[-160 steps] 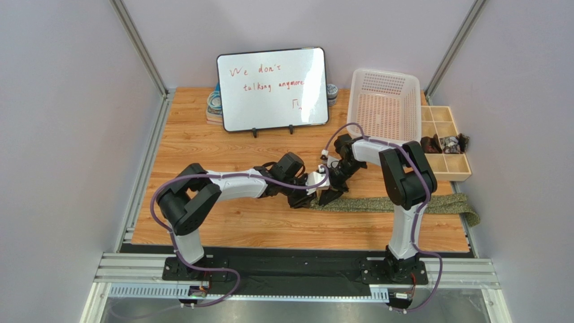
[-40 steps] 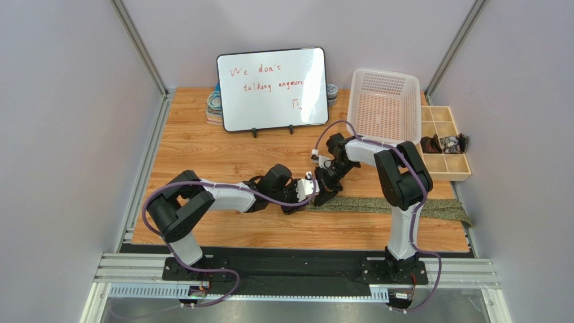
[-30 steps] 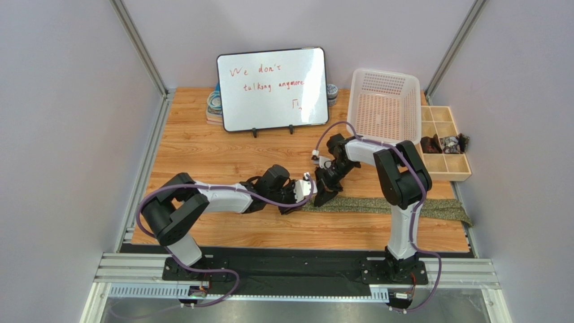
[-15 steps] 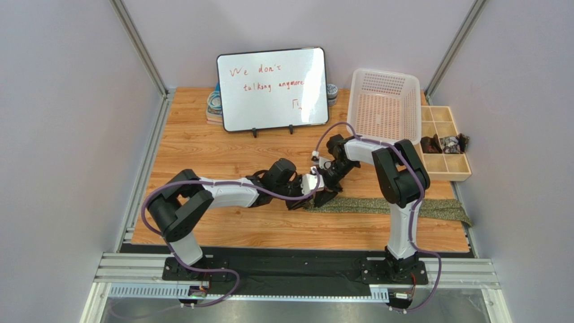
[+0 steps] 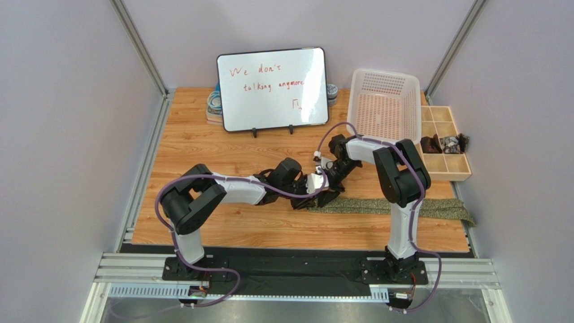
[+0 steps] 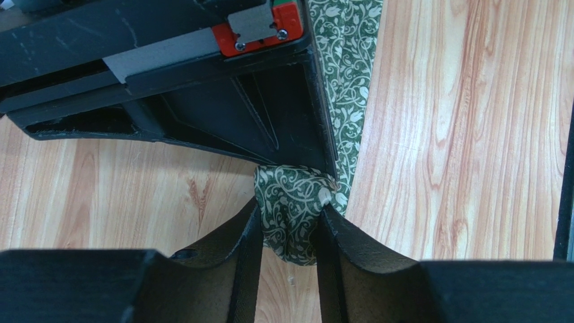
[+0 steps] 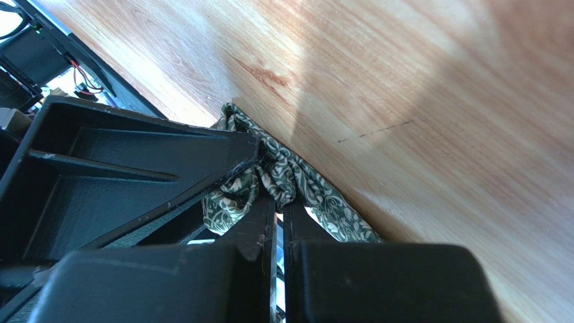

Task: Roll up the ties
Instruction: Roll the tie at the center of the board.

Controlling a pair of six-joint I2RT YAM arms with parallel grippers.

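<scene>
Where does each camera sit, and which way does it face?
Top external: above and behind the arm bases, looking down over the table toward the whiteboard; both arms show whole, left tool and right tool meeting at the tie.
Left wrist: on that wrist, looking down along its own fingers, which pinch the tie's bunched end; the right tool's body crosses above.
Right wrist: on that wrist, looking along its own closed fingers at the tie.
Shared: both wrist views show the same bunched tie end and the other arm's tool.
</scene>
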